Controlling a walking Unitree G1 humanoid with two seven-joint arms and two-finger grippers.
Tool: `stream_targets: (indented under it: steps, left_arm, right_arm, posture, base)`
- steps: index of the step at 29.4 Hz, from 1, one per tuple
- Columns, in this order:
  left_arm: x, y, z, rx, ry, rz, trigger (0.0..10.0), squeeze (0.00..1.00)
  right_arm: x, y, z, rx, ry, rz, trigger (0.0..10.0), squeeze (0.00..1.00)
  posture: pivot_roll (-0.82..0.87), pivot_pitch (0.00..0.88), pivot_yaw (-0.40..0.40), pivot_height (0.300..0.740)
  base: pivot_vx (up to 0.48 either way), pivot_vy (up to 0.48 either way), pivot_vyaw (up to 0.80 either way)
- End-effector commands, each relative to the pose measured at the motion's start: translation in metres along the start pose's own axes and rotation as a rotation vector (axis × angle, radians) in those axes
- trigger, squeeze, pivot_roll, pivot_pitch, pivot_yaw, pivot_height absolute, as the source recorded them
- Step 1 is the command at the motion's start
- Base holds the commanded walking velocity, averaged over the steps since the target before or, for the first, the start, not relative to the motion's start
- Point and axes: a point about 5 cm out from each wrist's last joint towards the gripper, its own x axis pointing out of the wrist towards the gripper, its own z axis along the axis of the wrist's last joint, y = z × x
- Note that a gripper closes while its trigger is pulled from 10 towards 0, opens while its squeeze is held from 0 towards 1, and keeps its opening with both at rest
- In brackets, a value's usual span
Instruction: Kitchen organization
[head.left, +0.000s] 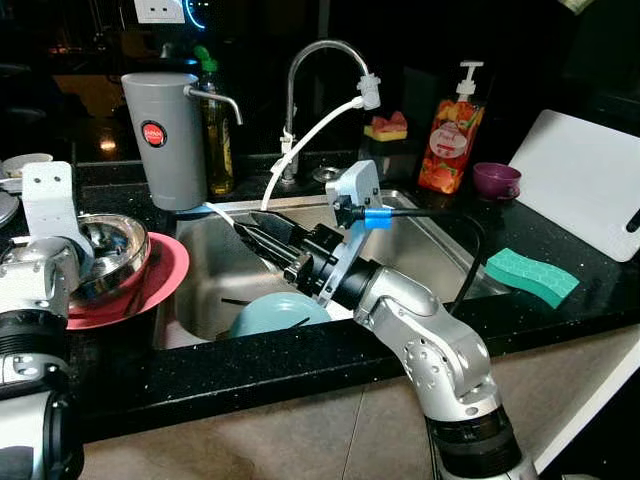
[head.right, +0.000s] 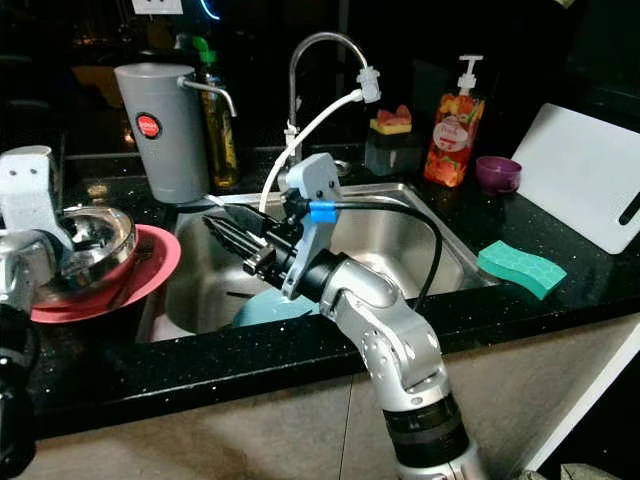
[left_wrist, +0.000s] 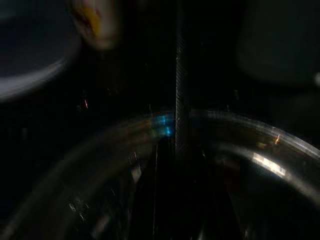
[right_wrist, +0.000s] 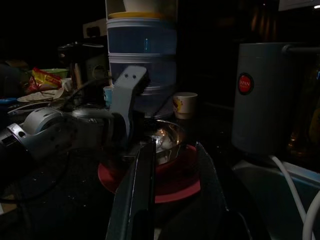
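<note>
Right pincer (head.left: 262, 236) open, above light-blue plate (head.left: 275, 313) in sink (head.left: 420, 250).

Green sponge (head.left: 531, 276), white cutting board (head.left: 583, 180) and soap bottle (head.left: 452, 138) on black counter (head.left: 250, 365).

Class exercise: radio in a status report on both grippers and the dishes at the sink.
Right gripper open, over sink. Left gripper at steel bowl on red plate. Blue dish in sink.
</note>
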Motion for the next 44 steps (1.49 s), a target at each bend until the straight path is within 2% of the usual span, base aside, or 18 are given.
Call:
stream_targets:
  steps: [1, 3, 5, 6, 7, 8, 10, 12, 15, 19, 20, 21, 22, 29, 30, 35, 39, 44]
  left_arm:
    - [-0.007, -0.012, 0.028, 0.034, -0.164, -0.080, 10.0, 0.00]
    - [-0.010, -0.019, 0.032, 0.039, -0.198, -0.124, 10.0, 0.00]
    - [-0.019, -0.045, 0.036, 0.049, -0.242, -0.286, 10.0, 0.00]
    - [-0.019, -0.045, 0.036, 0.049, -0.242, -0.286, 10.0, 0.00]
    - [-0.031, -0.075, 0.039, 0.043, -0.284, -0.432, 10.0, 0.00]
    - [-0.031, -0.075, 0.039, 0.043, -0.284, -0.432, 10.0, 0.00]
    - [-0.046, -0.110, 0.038, 0.026, -0.296, -0.568, 10.0, 0.00]
    - [-0.046, -0.110, 0.038, 0.026, -0.296, -0.568, 10.0, 0.00]
    - [-0.058, -0.145, 0.018, 0.017, -0.209, -0.659, 10.0, 0.00]
    - [-0.062, -0.159, -0.006, 0.026, -0.137, -0.666, 10.0, 0.00]
    - [-0.063, -0.162, -0.017, 0.036, -0.127, -0.655, 10.0, 0.13]
    - [-0.063, -0.162, -0.017, 0.036, -0.127, -0.655, 10.0, 0.13]
    - [-0.067, -0.163, -0.025, 0.029, -0.132, -0.663, 10.0, 1.00]
    - [-0.081, -0.162, -0.029, 0.005, -0.222, -0.706, 10.0, 1.00]
    - [-0.086, -0.164, -0.029, -0.002, -0.235, -0.738, 10.0, 0.02]
    - [-0.103, -0.171, -0.024, 0.002, -0.289, -0.821, 10.0, 0.00]
    - [-0.121, -0.179, -0.025, 0.096, -0.315, -0.879, 10.0, 0.00]
    - [-0.143, -0.187, -0.039, 0.116, -0.258, -0.918, 10.0, 0.00]
  right_arm:
    - [-0.001, -0.005, 0.001, -0.016, -0.001, -0.028, 10.0, 0.00]
    - [-0.002, -0.006, 0.001, -0.020, 0.002, -0.037, 10.0, 0.00]
    - [-0.005, -0.013, -0.001, -0.038, 0.012, -0.090, 10.0, 0.00]
    - [-0.005, -0.013, -0.001, -0.038, 0.012, -0.090, 10.0, 0.00]
    - [-0.009, -0.021, -0.002, -0.055, 0.024, -0.161, 10.0, 0.00]
    - [-0.009, -0.021, -0.002, -0.055, 0.024, -0.161, 10.0, 0.00]
    - [-0.015, -0.029, -0.003, -0.083, 0.036, -0.240, 10.0, 0.00]
    - [-0.015, -0.029, -0.003, -0.083, 0.036, -0.240, 10.0, 0.00]
    - [-0.024, -0.039, -0.003, -0.115, 0.035, -0.361, 10.0, 0.00]
    - [-0.036, -0.055, 0.000, -0.170, 0.013, -0.537, 10.0, 0.00]
    - [-0.044, -0.062, 0.003, -0.195, -0.008, -0.630, 10.0, 0.00]
    - [-0.044, -0.062, 0.003, -0.195, -0.008, -0.630, 10.0, 0.00]
    - [-0.052, -0.067, 0.006, -0.230, -0.028, -0.706, 10.0, 0.00]
    - [-0.068, -0.070, 0.010, -0.300, -0.058, -0.822, 10.0, 0.00]
    - [-0.071, -0.071, 0.009, -0.318, -0.051, -0.847, 10.0, 0.00]
    - [-0.084, -0.076, 0.003, -0.333, -0.029, -0.933, 10.0, 0.00]
    - [-0.093, -0.076, -0.004, -0.339, -0.010, -0.990, 10.0, 0.00]
    - [-0.099, -0.072, -0.011, -0.340, 0.003, -1.015, 10.0, 0.00]
  posture:
    - [0.08, 0.088, -0.046, 0.740]
    - [0.08, 0.088, -0.046, 0.740]
    - [0.08, 0.088, -0.046, 0.740]
    - [0.08, 0.088, -0.046, 0.740]
    - [0.08, 0.088, -0.046, 0.740]
    - [0.08, 0.088, -0.046, 0.740]
    - [0.05, 0.091, -0.035, 0.740]
    - [0.05, 0.091, -0.035, 0.740]
    - [0.05, 0.093, -0.030, 0.740]
    - [0.05, 0.094, -0.034, 0.740]
    - [0.05, 0.094, -0.034, 0.740]
    - [0.05, 0.094, -0.034, 0.740]
    - [0.05, 0.096, -0.035, 0.740]
    - [0.05, 0.101, -0.038, 0.740]
    - [0.05, 0.101, -0.039, 0.740]
    - [0.04, 0.106, -0.034, 0.740]
    - [0.04, 0.111, -0.022, 0.740]
    - [0.04, 0.118, -0.020, 0.740]
  base:
    - [0.000, 0.000, 0.00]
    - [0.000, 0.000, 0.00]
    - [0.000, 0.000, 0.00]
    - [0.000, 0.000, 0.00]
    - [0.000, 0.000, 0.00]
    - [0.000, 0.000, 0.00]
    - [0.000, 0.000, 0.00]
    - [0.000, 0.000, 0.00]
    - [0.000, 0.000, 0.00]
    - [0.000, 0.000, 0.00]
    - [0.000, 0.000, 0.00]
    - [0.000, 0.000, 0.00]
    - [0.000, 0.000, 0.00]
    - [0.000, 0.000, 0.00]
    - [0.000, 0.000, 0.00]
    - [0.000, 0.000, 0.00]
    - [0.000, 0.000, 0.00]
    - [0.000, 0.000, 0.00]
